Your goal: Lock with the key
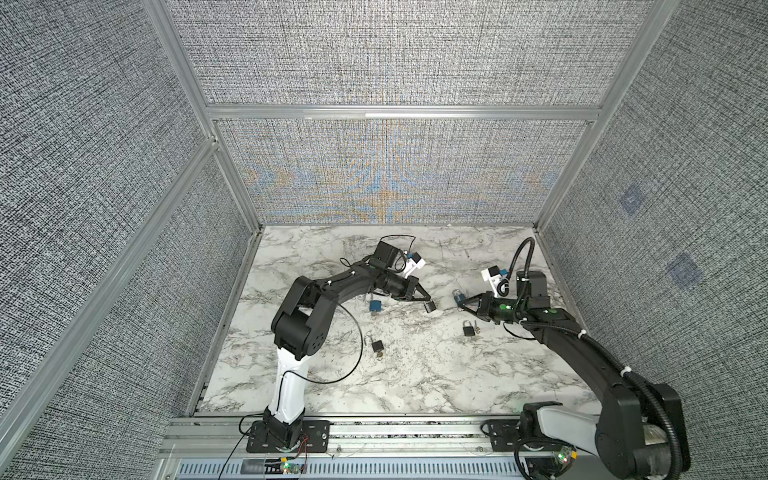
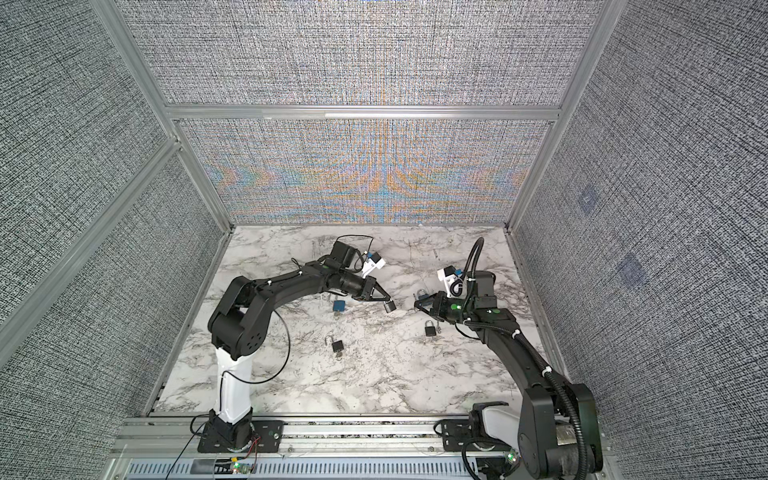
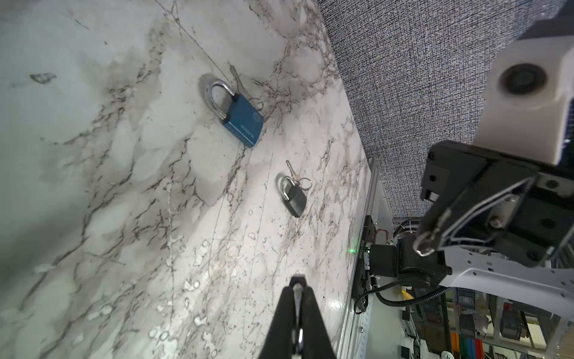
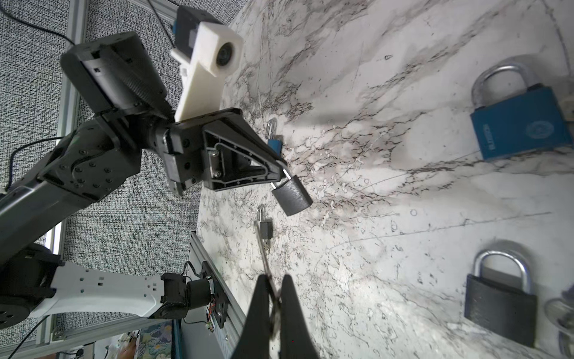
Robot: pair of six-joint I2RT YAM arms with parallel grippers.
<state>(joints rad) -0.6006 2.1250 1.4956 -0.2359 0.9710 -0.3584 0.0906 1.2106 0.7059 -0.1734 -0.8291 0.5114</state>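
Where the left gripper (image 1: 427, 302) pinches its shackle, the grey padlock (image 4: 292, 195) hangs tilted just off the marble. It is near the middle of the table (image 1: 415, 374), a little toward the far edge. Both top views show it as a small dark block at the tip of that gripper. The left jaws are clenched on the shackle, and in the left wrist view the bright metal bar sits squeezed between the two black fingers (image 3: 279, 314).

Facing it from the right side, the right gripper (image 1: 460, 306) is clamped on the key (image 4: 264, 251). The key's blade sticks out past the fingertips toward the hanging lock. Key and padlock are near each other but apart, with bare marble showing between them in both top views.

Just beside the right gripper, on the side toward the far edge, a blue padlock (image 1: 458, 296) lies flat with both legs of its shackle seated in the body. A black padlock (image 1: 468, 329) lies a little nearer the front edge, also closed, with a small key ring (image 3: 304, 183) lying beside it.

On the other side of the held lock, partly under the left arm, lies a second blue padlock (image 1: 376, 306). Toward the front edge from it, well apart from the grippers, an open padlock (image 1: 377, 345) lies with its shackle sprung out of the body.
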